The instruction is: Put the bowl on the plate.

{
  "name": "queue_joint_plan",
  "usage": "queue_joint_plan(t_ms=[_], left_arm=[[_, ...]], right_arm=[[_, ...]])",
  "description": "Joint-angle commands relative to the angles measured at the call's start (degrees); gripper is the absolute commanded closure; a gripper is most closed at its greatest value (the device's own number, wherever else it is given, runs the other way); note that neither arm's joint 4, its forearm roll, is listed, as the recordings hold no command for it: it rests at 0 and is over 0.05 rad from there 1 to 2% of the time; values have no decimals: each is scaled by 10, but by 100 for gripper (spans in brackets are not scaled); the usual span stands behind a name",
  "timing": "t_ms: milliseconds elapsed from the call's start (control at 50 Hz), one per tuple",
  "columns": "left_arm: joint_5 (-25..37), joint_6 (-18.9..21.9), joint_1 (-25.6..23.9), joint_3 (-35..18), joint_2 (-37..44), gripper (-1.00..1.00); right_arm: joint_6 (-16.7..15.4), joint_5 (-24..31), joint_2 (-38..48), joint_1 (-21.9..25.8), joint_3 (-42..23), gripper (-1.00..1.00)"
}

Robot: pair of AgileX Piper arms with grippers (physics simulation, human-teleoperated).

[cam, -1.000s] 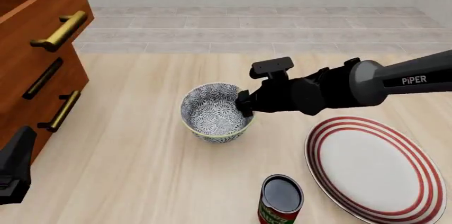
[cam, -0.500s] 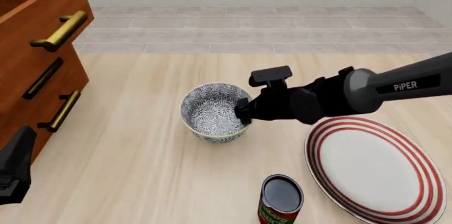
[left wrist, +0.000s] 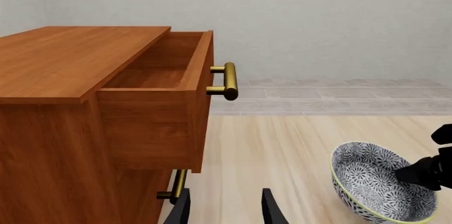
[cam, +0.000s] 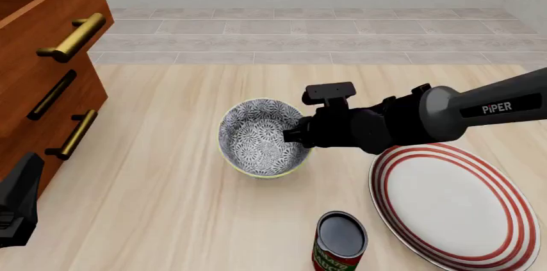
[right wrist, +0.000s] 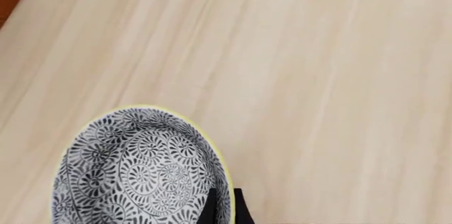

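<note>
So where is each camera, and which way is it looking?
Front view: sits above and behind the arms, looking down the wooden table at the grey floral bowl, red-ringed white plate and dark-topped can; right gripper and arm show.
Left wrist view: rides the left arm, facing the brown drawer cabinet; left gripper shows.
Right wrist view: rides the right arm, looking down on the bowl; fingertips pinch its rim.
All three share the bowl.

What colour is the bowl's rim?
Pale yellow-green, clearest in the right wrist view on the bowl.
</note>
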Motion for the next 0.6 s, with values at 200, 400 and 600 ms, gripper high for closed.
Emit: queue_joint_plan(t_ms=[200,400,600], left_arm=[[0,0,0,0,0,-100],[0,0,0,0,0,-100],[0,0,0,0,0,-100]], right_arm=[[-19,31,-31,-6,-19,100],[-30,47,-51,-10,-37,100],[-38,54,-71,-17,-40,100]])
